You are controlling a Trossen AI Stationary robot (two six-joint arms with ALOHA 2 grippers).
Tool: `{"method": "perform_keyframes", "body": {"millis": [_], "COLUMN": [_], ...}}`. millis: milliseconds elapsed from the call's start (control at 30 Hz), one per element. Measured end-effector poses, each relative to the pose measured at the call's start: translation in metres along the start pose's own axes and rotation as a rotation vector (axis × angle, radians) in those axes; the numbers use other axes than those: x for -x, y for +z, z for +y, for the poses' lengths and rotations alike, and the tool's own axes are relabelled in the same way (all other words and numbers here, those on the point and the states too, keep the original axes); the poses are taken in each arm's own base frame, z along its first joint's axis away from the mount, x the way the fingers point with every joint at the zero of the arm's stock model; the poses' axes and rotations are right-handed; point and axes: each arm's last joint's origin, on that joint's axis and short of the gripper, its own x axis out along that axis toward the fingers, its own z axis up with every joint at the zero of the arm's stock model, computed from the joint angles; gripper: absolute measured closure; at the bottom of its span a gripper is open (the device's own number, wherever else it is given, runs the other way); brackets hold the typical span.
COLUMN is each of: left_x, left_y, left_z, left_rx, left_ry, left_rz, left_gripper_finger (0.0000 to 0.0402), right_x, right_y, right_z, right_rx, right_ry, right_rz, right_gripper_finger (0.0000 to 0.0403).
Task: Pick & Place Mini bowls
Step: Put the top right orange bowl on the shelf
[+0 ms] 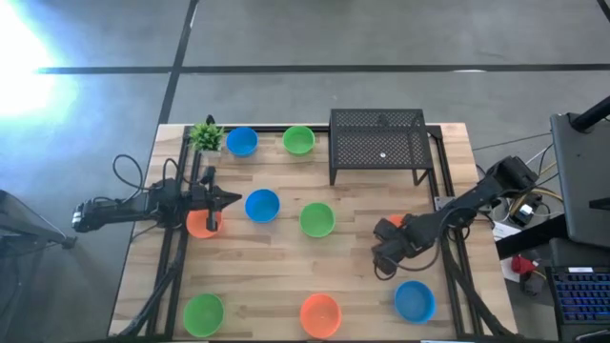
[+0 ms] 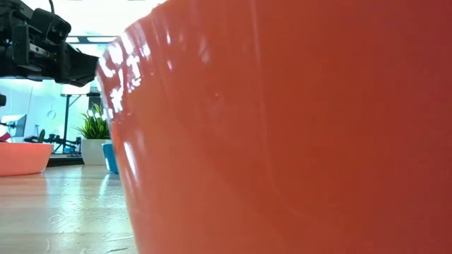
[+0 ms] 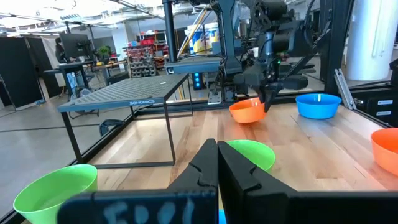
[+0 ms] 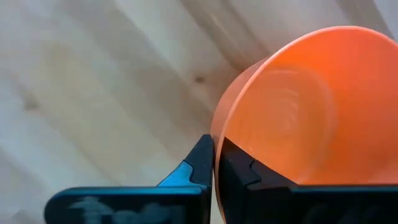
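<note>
Right end effector (image 4: 213, 163) pinches the orange bowl's (image 4: 298, 118) thin rim; light, glossy, slippery plastic. Left end effector (image 3: 217, 163) closed, empty.

In the low view, a glossy orange-red plastic bowl (image 2: 282, 141) stands so close to the camera that it fills most of the picture; its rim, base and far side are cut off, and it hides nearly all of the wooden table (image 2: 63, 212) behind it. Left of that bowl, another orange bowl (image 2: 21, 158) is cut by the edge, and a blue bowl (image 2: 111, 156) shows only as a sliver.

From above, the orange bowl (image 1: 392, 221) at the right gripper (image 1: 383, 250) is mostly covered by the dark arm; only a small patch shows. The orange bowl (image 1: 200, 225) under the left gripper (image 1: 232, 199) is partly hidden too.

In the right wrist view, the orange bowl (image 4: 311, 106) runs off the edge.
</note>
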Motion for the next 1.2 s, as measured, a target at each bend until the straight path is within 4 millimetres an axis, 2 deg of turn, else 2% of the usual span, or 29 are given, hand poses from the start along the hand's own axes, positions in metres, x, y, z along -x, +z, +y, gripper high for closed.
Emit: {"method": "perform_keyframes", "body": {"millis": [133, 300, 467, 600, 767, 1200], "left_x": [0.000, 0.000, 0.000, 0.000, 0.000, 0.000], "left_y": [0.000, 0.000, 0.000, 0.000, 0.000, 0.000], "left_z": [0.000, 0.000, 0.000, 0.000, 0.000, 0.000], "left_rx": [0.000, 0.000, 0.000, 0.000, 0.000, 0.000], "left_ry": [0.000, 0.000, 0.000, 0.000, 0.000, 0.000], "left_rz": [0.000, 0.000, 0.000, 0.000, 0.000, 0.000], "left_gripper_finger": [0.0402, 0.0402, 0.0402, 0.0402, 0.0402, 0.0402], "right_x": [0.023, 0.061, 0.095, 0.112, 0.123, 0.120], "right_y": [0.007, 0.017, 0.029, 0.041, 0.058, 0.103], "right_z": [0.012, 0.022, 0.015, 0.007, -0.009, -0.050], "right_rx": [0.075, 0.150, 0.149, 0.174, 0.186, 0.206], "right_ry": [0.045, 0.060, -0.047, -0.100, -0.187, -0.295], "right_rz": [-0.024, -0.105, -0.168, -0.176, -0.197, -0.148], "right_gripper_finger": [0.0395, 0.0395, 0.0395, 0.0395, 0.0395, 0.0395]}}
